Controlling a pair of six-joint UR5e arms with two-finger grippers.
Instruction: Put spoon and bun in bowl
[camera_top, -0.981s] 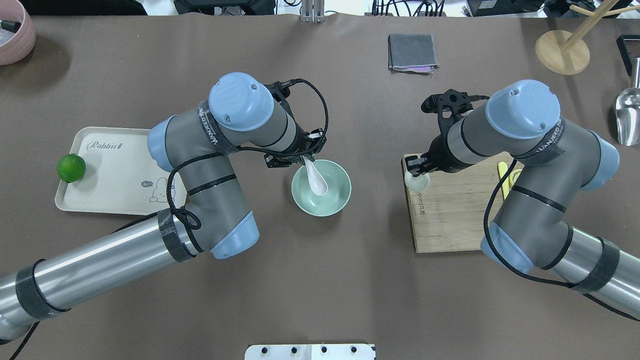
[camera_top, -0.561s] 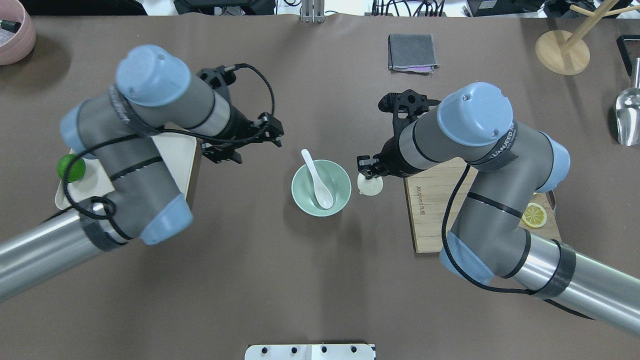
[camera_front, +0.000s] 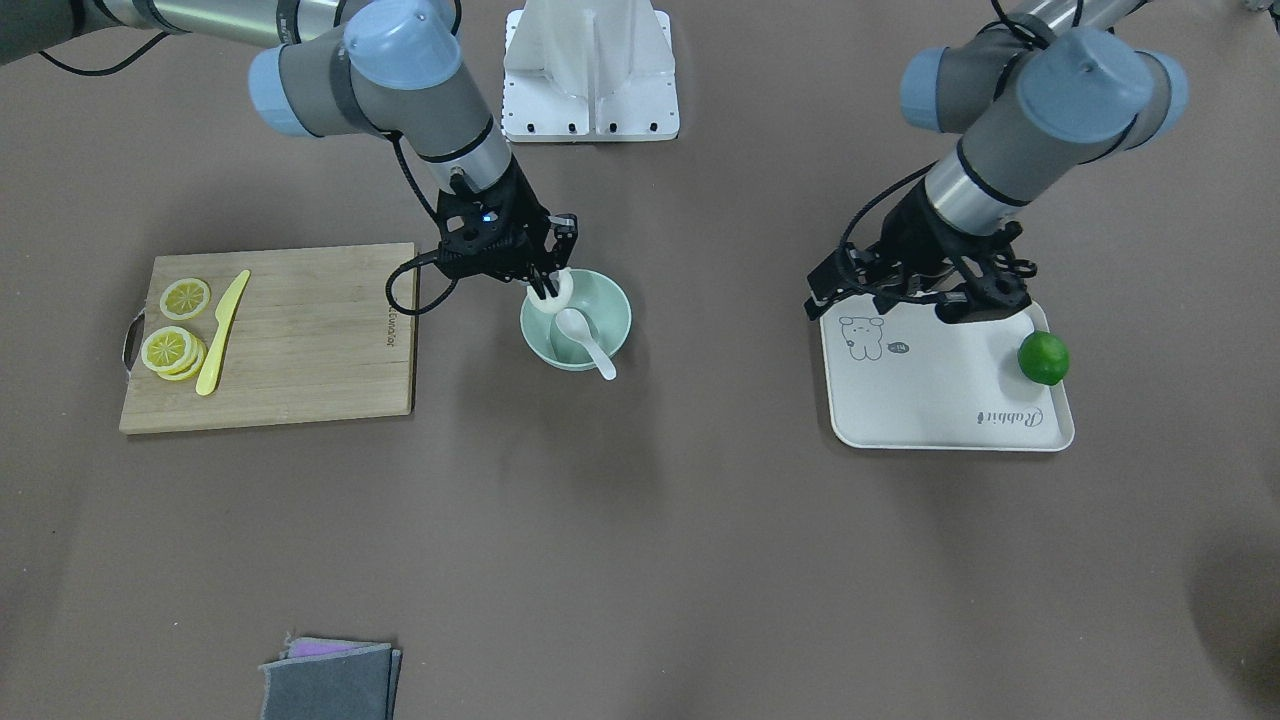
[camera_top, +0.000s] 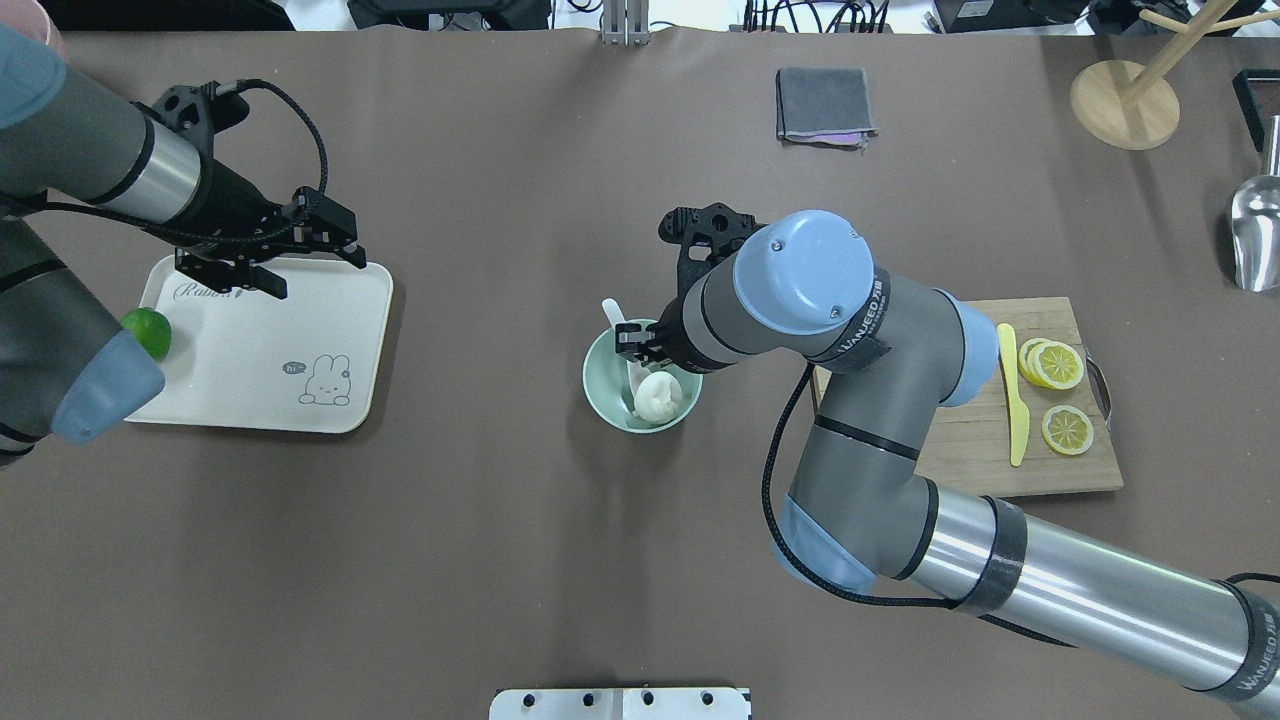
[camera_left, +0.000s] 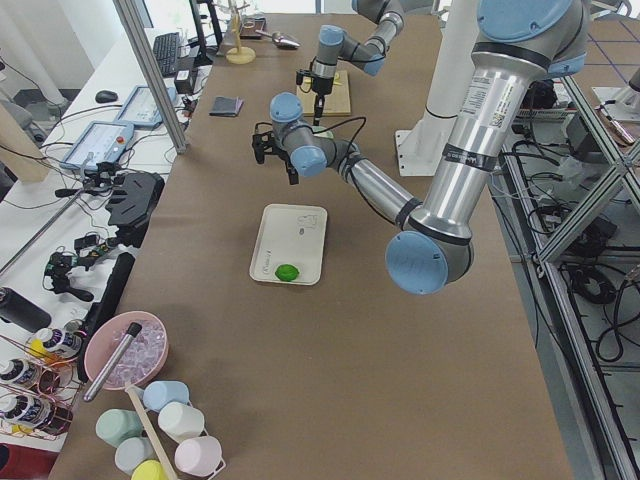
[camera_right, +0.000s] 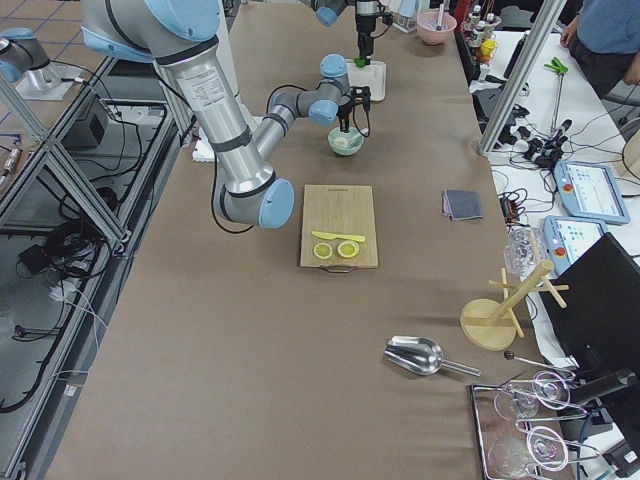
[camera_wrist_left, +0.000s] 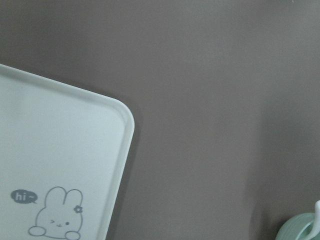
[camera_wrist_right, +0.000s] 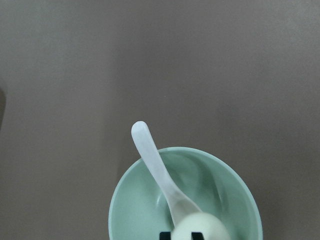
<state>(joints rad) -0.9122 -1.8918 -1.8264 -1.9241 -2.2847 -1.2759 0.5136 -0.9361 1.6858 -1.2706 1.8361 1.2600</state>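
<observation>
The pale mint-green bowl (camera_top: 596, 395) stands mid-table. The white spoon (camera_top: 612, 316) lies in it, its handle sticking out over the far rim; it also shows in the front view (camera_front: 586, 340) and the right wrist view (camera_wrist_right: 155, 160). My right gripper (camera_top: 650, 375) is shut on the white bun (camera_top: 657, 397) and holds it above the bowl, over the spoon's scoop. The bun also shows in the front view (camera_front: 556, 290) and the right wrist view (camera_wrist_right: 200, 225). My left gripper (camera_top: 265, 270) is open and empty above the far edge of the tray.
A cream rabbit tray (camera_top: 250, 350) with a green lime (camera_top: 150, 330) lies at the left. A wooden cutting board (camera_top: 960, 450) with lemon slices (camera_top: 1062, 365) and a yellow knife (camera_top: 1012, 395) lies at the right. A grey cloth (camera_top: 822, 105) lies at the back.
My left gripper let go of the spoon in the bowl and drew back left over the tray. My right gripper carried the bun from the board's edge leftwards to above the bowl.
</observation>
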